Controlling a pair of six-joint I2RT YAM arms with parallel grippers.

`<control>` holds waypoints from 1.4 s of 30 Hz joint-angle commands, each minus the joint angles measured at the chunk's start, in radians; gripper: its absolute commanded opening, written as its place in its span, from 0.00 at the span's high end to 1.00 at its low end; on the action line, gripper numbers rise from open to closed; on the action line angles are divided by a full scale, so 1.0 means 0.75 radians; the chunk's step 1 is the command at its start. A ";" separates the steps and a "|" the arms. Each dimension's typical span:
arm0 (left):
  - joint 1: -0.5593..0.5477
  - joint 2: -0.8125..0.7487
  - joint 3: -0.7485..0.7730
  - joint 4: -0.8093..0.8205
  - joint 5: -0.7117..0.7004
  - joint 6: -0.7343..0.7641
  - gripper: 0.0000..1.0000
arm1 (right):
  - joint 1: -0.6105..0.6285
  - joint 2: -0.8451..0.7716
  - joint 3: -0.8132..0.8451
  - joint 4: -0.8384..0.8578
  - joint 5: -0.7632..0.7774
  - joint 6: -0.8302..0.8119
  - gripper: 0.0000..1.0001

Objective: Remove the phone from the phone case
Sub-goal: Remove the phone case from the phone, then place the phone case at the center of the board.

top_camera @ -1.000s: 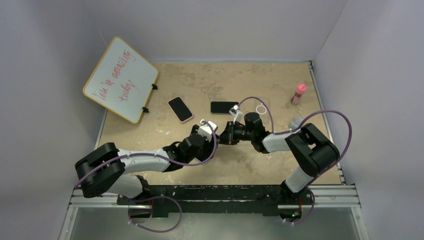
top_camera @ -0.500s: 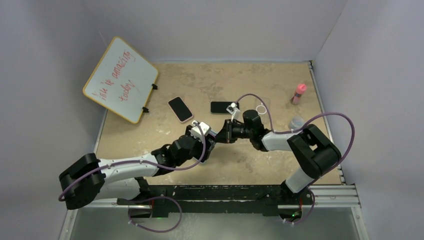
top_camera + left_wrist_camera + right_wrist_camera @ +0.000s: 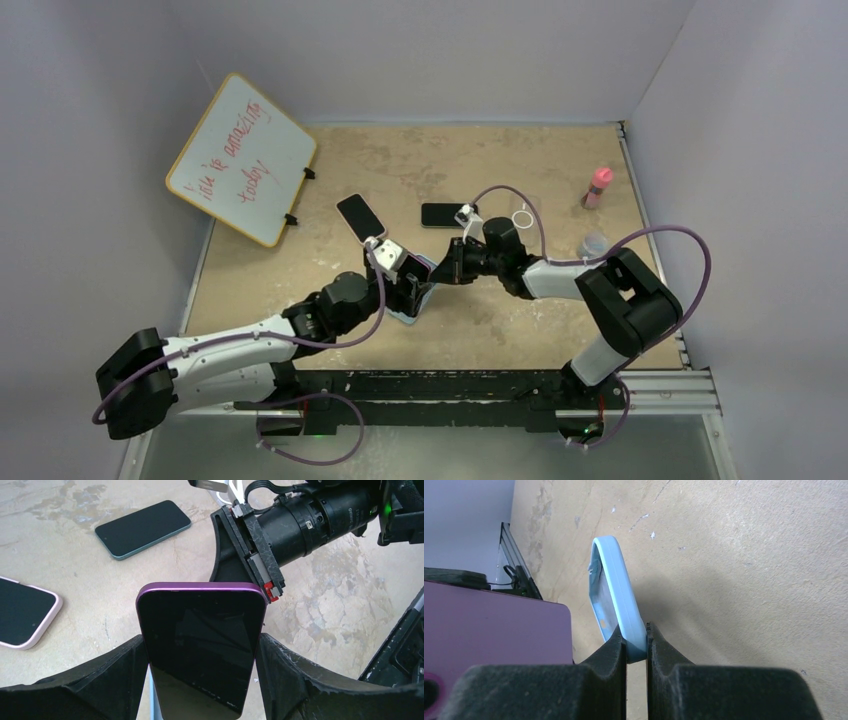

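My left gripper (image 3: pixel 202 646) is shut on a purple phone (image 3: pixel 200 655), gripping its two long sides with the dark screen facing the camera. My right gripper (image 3: pixel 636 636) is shut on the rim of the light blue phone case (image 3: pixel 616 585), which stands on edge, empty, just above the table. The phone's purple back (image 3: pixel 494 630) sits just left of the case, apart from it. In the top view the two grippers, left (image 3: pixel 408 288) and right (image 3: pixel 446 271), meet at the table's middle, with the case (image 3: pixel 407 316) between them.
A pink-cased phone (image 3: pixel 360 217) and a dark teal phone (image 3: pixel 447 214) lie flat behind the grippers; both also show in the left wrist view, the pink-cased (image 3: pixel 22 612) and the teal (image 3: pixel 142 528). A whiteboard (image 3: pixel 243 158) leans far left. A pink bottle (image 3: pixel 597 187) and a white ring (image 3: pixel 522 218) sit far right.
My left arm has moved up with the phone, pulling it away from the case. My right gripper has shifted slightly left, still pinching the case.
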 commanded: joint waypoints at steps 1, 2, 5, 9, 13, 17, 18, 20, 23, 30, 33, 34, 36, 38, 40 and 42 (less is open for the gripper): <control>0.005 -0.074 0.009 0.014 -0.092 -0.032 1.00 | -0.004 -0.050 0.034 -0.027 0.051 -0.033 1.00; 0.010 -0.088 0.010 -0.010 -0.113 -0.035 1.00 | -0.005 -0.063 0.032 -0.026 0.055 -0.025 1.00; 0.034 -0.129 0.010 -0.072 -0.132 -0.050 1.00 | -0.023 -0.106 -0.003 0.013 0.084 0.029 1.00; 0.074 -0.179 0.013 -0.156 -0.138 -0.066 1.00 | -0.060 -0.200 -0.079 0.057 0.200 0.151 1.00; 0.110 -0.220 0.013 -0.215 -0.134 -0.071 1.00 | -0.068 -0.355 -0.154 -0.092 0.443 0.241 0.99; 0.133 -0.236 0.018 -0.257 -0.133 -0.071 1.00 | -0.068 -0.545 -0.223 -0.362 0.710 0.281 0.92; 0.137 -0.239 0.017 -0.260 -0.134 -0.072 1.00 | -0.068 -0.593 -0.248 -0.417 0.768 0.294 0.92; 0.142 -0.239 0.016 -0.264 -0.131 -0.076 1.00 | -0.068 -0.717 -0.308 -0.497 0.860 0.328 0.89; 0.152 -0.206 0.027 -0.263 -0.115 -0.077 1.00 | -0.068 -0.850 -0.402 -0.596 0.953 0.378 0.86; 0.159 -0.079 0.097 -0.271 -0.046 -0.044 1.00 | -0.067 -1.014 -0.511 -0.747 1.034 0.416 0.78; 0.161 -0.041 0.120 -0.274 -0.027 -0.032 1.00 | -0.069 -1.030 -0.533 -0.769 1.034 0.426 0.67; 0.161 -0.037 0.122 -0.268 -0.023 -0.030 1.00 | -0.067 -1.032 -0.537 -0.788 1.029 0.427 0.63; 0.165 -0.027 0.118 -0.263 -0.018 -0.026 1.00 | -0.068 -1.035 -0.541 -0.810 1.006 0.418 0.58; 0.176 -0.010 0.118 -0.262 -0.004 -0.019 1.00 | -0.067 -1.037 -0.540 -0.832 0.982 0.412 0.55; 0.190 0.014 0.123 -0.253 0.020 -0.007 1.00 | -0.067 -1.045 -0.537 -0.858 0.964 0.401 0.52; 0.203 0.043 0.134 -0.248 0.042 0.005 1.00 | -0.066 -1.058 -0.529 -0.895 0.959 0.382 0.47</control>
